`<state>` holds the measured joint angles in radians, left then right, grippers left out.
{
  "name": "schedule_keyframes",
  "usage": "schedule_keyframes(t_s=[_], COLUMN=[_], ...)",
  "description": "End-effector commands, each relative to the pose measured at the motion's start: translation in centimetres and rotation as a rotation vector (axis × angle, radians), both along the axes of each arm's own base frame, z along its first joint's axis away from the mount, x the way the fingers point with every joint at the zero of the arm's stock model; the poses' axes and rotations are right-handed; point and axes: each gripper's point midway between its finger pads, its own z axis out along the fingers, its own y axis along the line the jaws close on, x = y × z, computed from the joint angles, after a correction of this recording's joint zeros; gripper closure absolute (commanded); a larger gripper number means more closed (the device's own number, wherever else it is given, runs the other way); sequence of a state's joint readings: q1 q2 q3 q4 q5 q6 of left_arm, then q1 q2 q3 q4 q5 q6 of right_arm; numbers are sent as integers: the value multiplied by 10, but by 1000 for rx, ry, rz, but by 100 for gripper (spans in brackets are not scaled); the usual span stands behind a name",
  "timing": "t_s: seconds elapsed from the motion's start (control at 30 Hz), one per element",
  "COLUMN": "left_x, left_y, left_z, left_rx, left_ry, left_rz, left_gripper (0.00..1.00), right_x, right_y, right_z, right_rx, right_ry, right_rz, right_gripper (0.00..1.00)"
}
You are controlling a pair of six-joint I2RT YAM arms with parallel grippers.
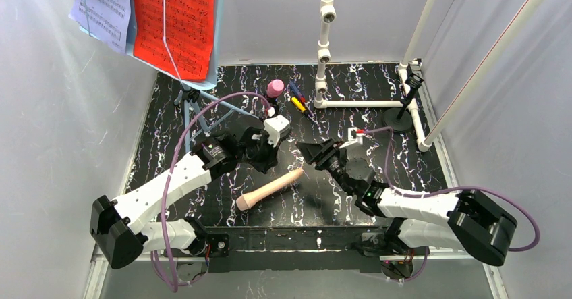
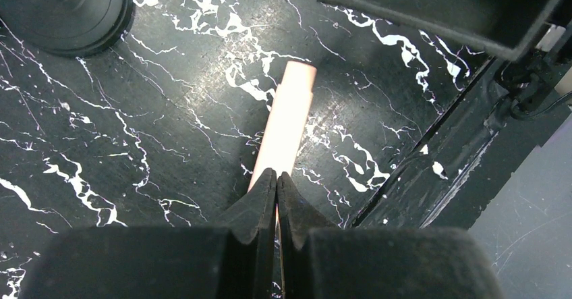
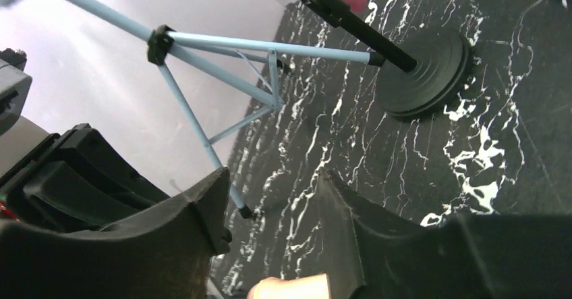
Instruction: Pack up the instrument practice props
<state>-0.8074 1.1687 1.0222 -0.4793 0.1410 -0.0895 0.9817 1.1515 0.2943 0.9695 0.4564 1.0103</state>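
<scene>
The beige toy microphone [image 1: 270, 189] lies flat on the black marbled table between the arms. My left gripper [image 1: 265, 164] hangs just over its middle, shut with nothing between the fingers [image 2: 277, 174]; the microphone [image 2: 287, 123] runs away from the tips. My right gripper [image 1: 317, 152] is open and empty to the right of it [image 3: 273, 177], with the microphone's end [image 3: 290, 287] low between the fingers. The pink microphone [image 1: 274, 88] stands in a black round-based holder [image 3: 421, 73]. The pale-blue rack's tripod [image 1: 192, 110] carries a red page [image 1: 174, 19] and a lavender page [image 1: 101, 5].
The white PVC pipe frame [image 1: 324, 49] stands at the back right, with a second black holder [image 1: 403, 106] beside it. Blue and yellow pens [image 1: 297, 102] lie next to the pink microphone. White walls close in on both sides.
</scene>
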Motion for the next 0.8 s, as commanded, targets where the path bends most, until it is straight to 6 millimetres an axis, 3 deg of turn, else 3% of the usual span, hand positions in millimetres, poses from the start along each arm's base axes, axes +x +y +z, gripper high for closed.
schedule_keyframes(t_s=[0.0,0.13,0.2,0.4,0.77], left_x=[5,18,24,37,48], left_y=[11,35,46,74,121], left_z=[4,12,15,28,66], left_rx=[52,107,127,150,20], left_ry=[-25,-100,-126,-193,-335], left_rz=[39,151,202,335,563], left_gripper=[91,71,62,45,33], right_x=[-2,-18,-25,-54,-84], right_y=[11,12,12,23,68], right_z=[0,-28,-41,-70,-114], right_rx=[-367,-680,-786,-950,-1333], right_ry=[-98,-141,-169,-272,-557], right_rz=[100,283,364,659,1035], right_gripper=[30,8,4,2,4])
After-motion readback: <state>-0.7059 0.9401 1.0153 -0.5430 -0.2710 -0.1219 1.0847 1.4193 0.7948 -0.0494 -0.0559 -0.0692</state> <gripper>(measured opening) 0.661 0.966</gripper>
